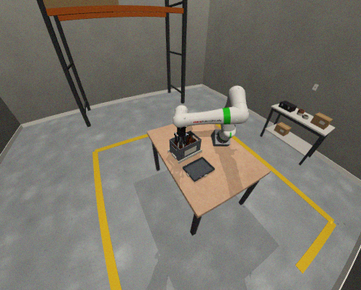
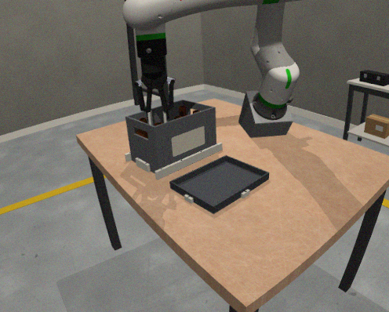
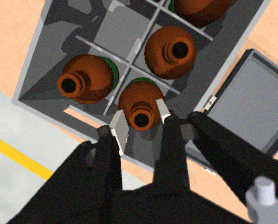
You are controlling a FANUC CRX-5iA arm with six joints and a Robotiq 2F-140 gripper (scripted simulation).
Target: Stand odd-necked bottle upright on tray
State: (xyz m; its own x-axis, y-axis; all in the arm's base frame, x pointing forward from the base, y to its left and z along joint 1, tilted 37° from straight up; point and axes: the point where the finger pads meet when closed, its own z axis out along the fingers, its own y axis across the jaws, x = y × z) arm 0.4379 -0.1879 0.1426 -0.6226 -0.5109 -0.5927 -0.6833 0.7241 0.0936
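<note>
The dark grey crate (image 2: pixel 172 135) stands on the table and holds several brown bottles in its cells; it also shows in the top view (image 1: pixel 185 146). In the wrist view my gripper (image 3: pixel 142 114) reaches into the crate, its fingers either side of the neck of the near bottle (image 3: pixel 141 107), with small gaps, so the gripper is open around it. In the side view the gripper (image 2: pixel 157 106) stands upright in the crate's left end. Other bottles stand to the left (image 3: pixel 85 80) and behind (image 3: pixel 170 51). The dark tray (image 2: pixel 219 182) lies empty in front of the crate.
The robot's base (image 2: pixel 267 117) sits at the back of the table, right of the crate. Pale stop blocks (image 2: pixel 188 158) line the crate's foot. A side table with boxes (image 1: pixel 302 120) stands far to the right. A tall rack (image 1: pixel 109 11) is at the back.
</note>
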